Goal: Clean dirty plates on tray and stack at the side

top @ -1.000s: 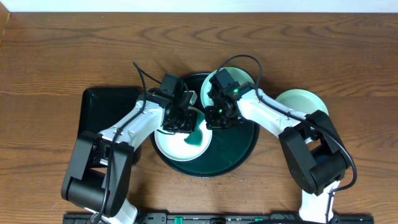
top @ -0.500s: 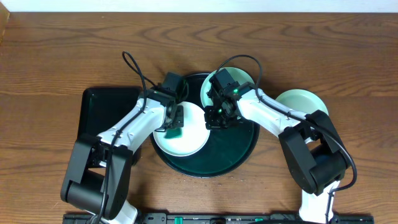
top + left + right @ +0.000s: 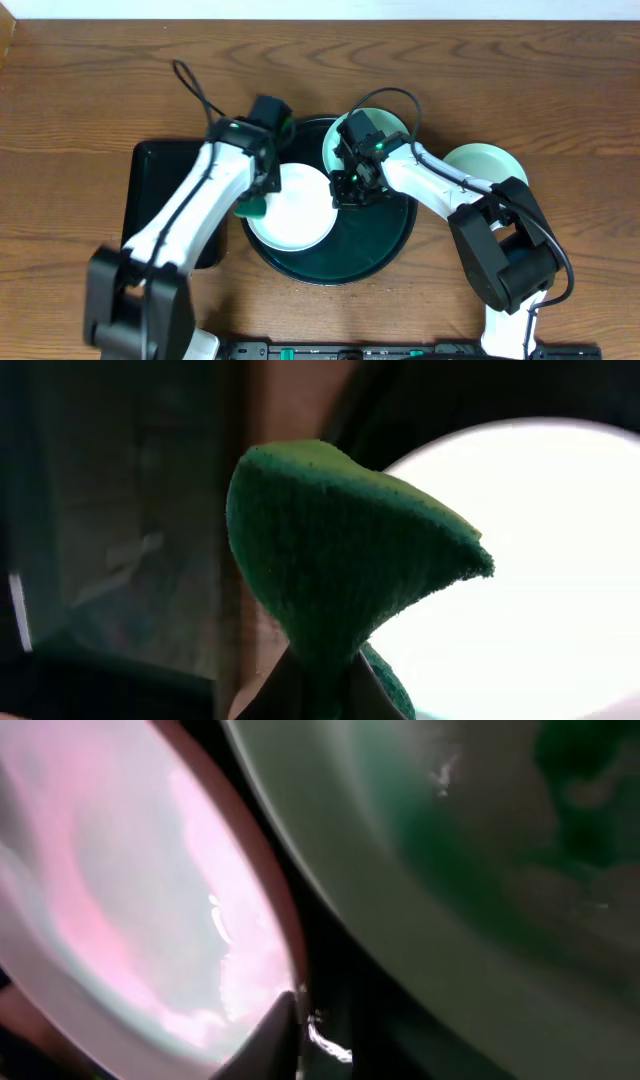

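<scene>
A dark round tray (image 3: 385, 245) holds a white plate (image 3: 295, 210) on its left part, with no smear showing. My left gripper (image 3: 258, 195) is shut on a green sponge (image 3: 251, 208) at the plate's left rim. In the left wrist view the sponge (image 3: 340, 550) hangs in front of the bright plate (image 3: 530, 560). My right gripper (image 3: 348, 192) is shut on that plate's right rim (image 3: 120, 920). A second mint plate (image 3: 385, 122) lies at the tray's back right, half hidden by the right arm. It shows a teal smear in the right wrist view (image 3: 500, 850). A third plate (image 3: 485, 162) lies on the table to the right.
A black rectangular tray (image 3: 160, 185) lies to the left of the round tray, under the left arm. Bare wooden table (image 3: 100, 80) runs along the back and at both sides.
My left gripper swept the sponge leftward across the white plate to its left rim. The right arm has not moved.
</scene>
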`<act>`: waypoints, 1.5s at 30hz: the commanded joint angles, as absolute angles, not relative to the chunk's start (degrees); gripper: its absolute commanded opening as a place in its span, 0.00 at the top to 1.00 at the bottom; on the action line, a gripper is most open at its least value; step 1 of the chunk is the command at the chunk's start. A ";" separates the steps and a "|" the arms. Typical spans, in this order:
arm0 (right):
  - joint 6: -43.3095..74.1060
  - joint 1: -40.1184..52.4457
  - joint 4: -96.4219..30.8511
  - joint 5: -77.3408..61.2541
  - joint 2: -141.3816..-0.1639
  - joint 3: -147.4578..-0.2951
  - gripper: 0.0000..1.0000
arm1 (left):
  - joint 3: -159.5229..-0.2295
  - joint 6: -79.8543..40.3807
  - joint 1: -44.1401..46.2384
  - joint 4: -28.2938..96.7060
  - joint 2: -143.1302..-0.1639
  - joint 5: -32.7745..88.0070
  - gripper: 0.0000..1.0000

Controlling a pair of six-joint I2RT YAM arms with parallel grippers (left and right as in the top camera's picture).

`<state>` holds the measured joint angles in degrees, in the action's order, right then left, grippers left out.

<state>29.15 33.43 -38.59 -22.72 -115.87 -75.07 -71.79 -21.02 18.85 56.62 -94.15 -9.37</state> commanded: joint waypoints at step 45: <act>27.73 41.71 -44.91 -0.89 -102.06 -76.38 0.87 | -73.34 -21.71 -5.78 56.75 -87.13 -10.98 0.92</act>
